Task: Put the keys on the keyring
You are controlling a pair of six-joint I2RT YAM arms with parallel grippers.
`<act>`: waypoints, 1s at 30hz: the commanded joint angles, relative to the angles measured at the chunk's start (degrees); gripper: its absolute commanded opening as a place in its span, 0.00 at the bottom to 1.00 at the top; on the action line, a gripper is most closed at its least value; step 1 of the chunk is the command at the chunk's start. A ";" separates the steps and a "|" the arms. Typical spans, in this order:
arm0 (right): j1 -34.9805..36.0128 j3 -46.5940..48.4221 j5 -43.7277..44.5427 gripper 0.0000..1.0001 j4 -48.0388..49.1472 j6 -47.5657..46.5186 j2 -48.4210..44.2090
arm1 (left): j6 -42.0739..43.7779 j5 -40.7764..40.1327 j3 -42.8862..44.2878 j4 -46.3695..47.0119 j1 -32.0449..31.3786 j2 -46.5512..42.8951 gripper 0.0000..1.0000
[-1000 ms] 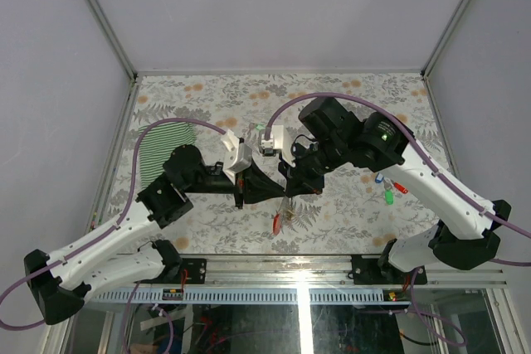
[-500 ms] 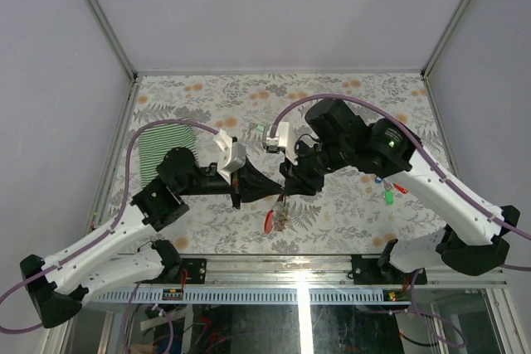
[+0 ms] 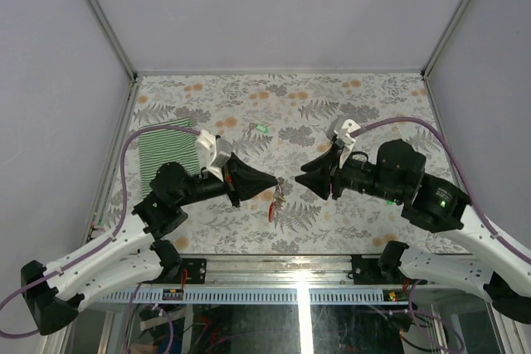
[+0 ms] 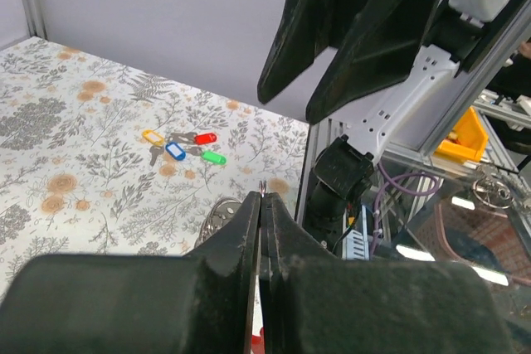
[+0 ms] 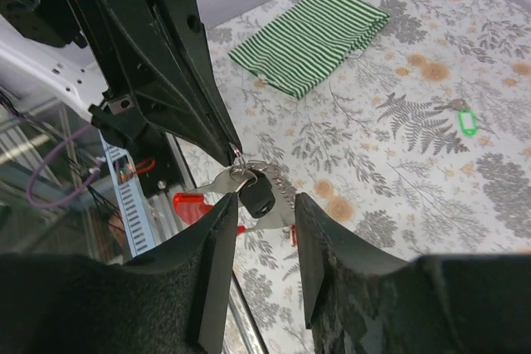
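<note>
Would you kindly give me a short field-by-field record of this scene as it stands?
left gripper: shut on the keyring, held above the table
hung keys: dangling from the keyring
right gripper: open, empty, facing the keyring
loose keys: coloured cluster lying on the table
green key: alone on the table
striped cloth: flat near the table's left edge

Left gripper [image 4: 260, 198], left wrist view: the pinched part lies hidden between its pressed-together fingers, only a thin metal tip showing; keyring [image 5: 191, 205], just beyond the right gripper [image 5: 265, 201]: red loop partly behind one finger, attached pieces indistinct; keys [image 4: 184, 145], well ahead of the left gripper: teeth too small to tell.
</note>
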 commanded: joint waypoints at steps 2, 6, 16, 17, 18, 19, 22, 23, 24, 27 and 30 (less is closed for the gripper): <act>0.16 -10.33 -3.73 0.40 21.98 5.72 -5.01 | -5.07 -1.39 -2.16 15.24 -0.01 -1.54 0.00; 0.21 -16.37 -7.02 0.37 28.90 2.70 -7.90 | -6.90 -0.20 -3.46 20.35 0.00 -1.43 0.00; 0.15 -19.34 -12.32 0.42 30.07 1.28 -9.00 | -7.96 0.57 -3.61 21.90 -0.02 -1.92 0.00; 0.18 -19.69 -12.67 0.42 30.77 1.31 -9.15 | -7.90 0.57 -3.52 21.65 -0.02 -2.12 0.00; 0.19 -20.01 -13.10 0.42 31.21 1.33 -9.22 | -7.91 0.53 -3.51 21.62 -0.03 -2.09 0.00; 0.15 -20.12 -13.44 0.42 31.26 1.38 -9.06 | -7.78 0.55 -3.58 21.66 -0.03 -2.09 0.00; 0.17 -19.81 -13.48 0.43 29.78 0.59 -8.11 | -7.77 0.63 -3.47 21.75 0.01 -2.02 0.00; 0.16 -19.72 -13.45 0.43 29.30 0.38 -7.66 | -7.78 0.71 -3.42 21.84 0.00 -1.97 0.00; 0.18 -19.74 -13.53 0.43 29.12 0.26 -7.43 | -7.77 0.76 -3.35 21.85 0.00 -1.87 0.00; 0.17 -20.02 -14.09 0.43 29.34 0.08 -6.78 | -7.78 0.94 -3.16 21.77 -0.01 -1.76 0.00; 0.18 -20.36 -14.46 0.43 30.66 0.49 -6.35 | -7.91 1.06 -3.13 21.77 -0.07 -1.68 0.00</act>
